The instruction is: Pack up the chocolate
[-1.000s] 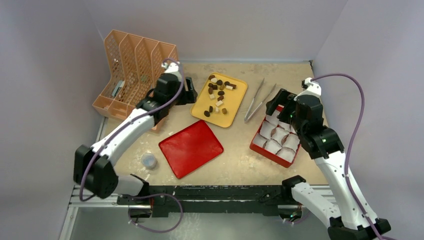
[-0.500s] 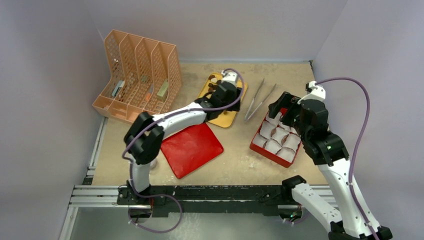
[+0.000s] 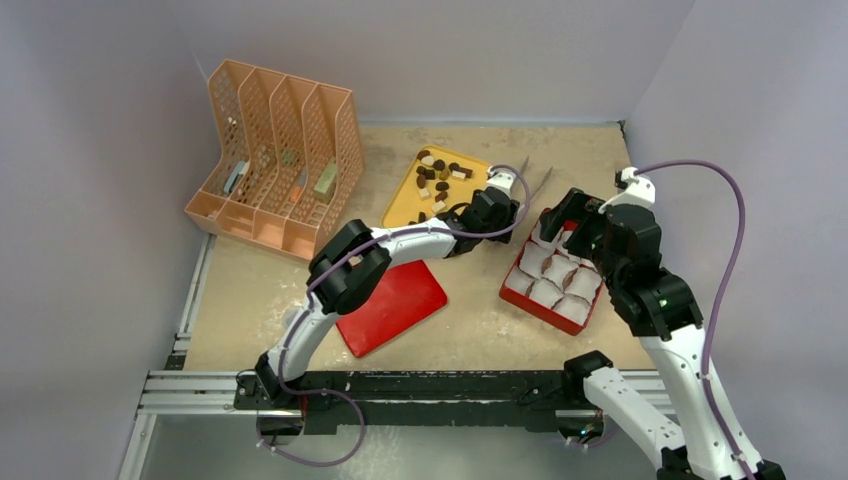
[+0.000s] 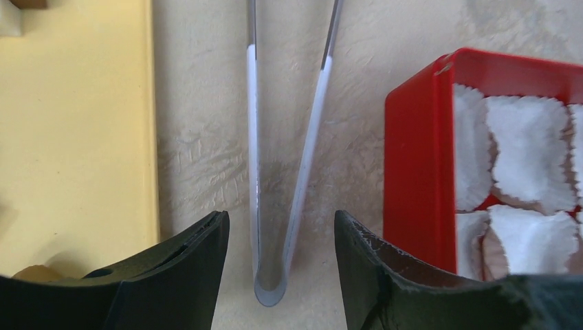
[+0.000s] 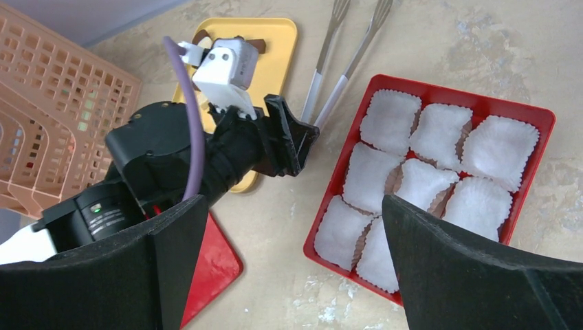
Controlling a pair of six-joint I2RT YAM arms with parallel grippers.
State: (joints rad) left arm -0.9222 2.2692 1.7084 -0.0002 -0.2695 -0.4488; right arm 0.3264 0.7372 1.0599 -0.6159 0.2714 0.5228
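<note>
**A:** Run me through it, biggest first.

**B:** A sandy table (image 3: 470,322). At its far left is an orange file rack (image 3: 278,150), and nearer the arms lies a flat red lid (image 3: 400,300). On the right sits the red box (image 5: 454,92), lined with white paper cups (image 5: 440,130). All of the cups I can see are empty. The yellow tray (image 4: 75,151) lies between the rack and the box, and the metal tongs (image 4: 269,294) lie on the table between the tray and the box.

**A:** And the chocolate?

**B:** The chocolate (image 3: 438,172) is all on the tray, as dark rounds and pale blocks scattered loose. None of it is in the box.

**A:** Grippers?

**B:** The left gripper (image 4: 278,234) is spread open. Its jaws stand on either side of the tongs' bent end, and I see no contact. The right gripper (image 5: 292,206) is wide open and empty, and it hangs above the box.

**A:** What could go wrong?

**B:** I'd say the tongs are thin, slick and flat on the table. If the jaws close off-centre, the bend could squirt out or pivot away. If the gripper comes down too low, its fingers may scrape the table, and a sideways drift could nudge the tray or the box wall, both of which are just beside it. The two arms are also close together here, so they could clash.

**A:** Any labels or writing?

**B:** I can't read any on anything.
</note>
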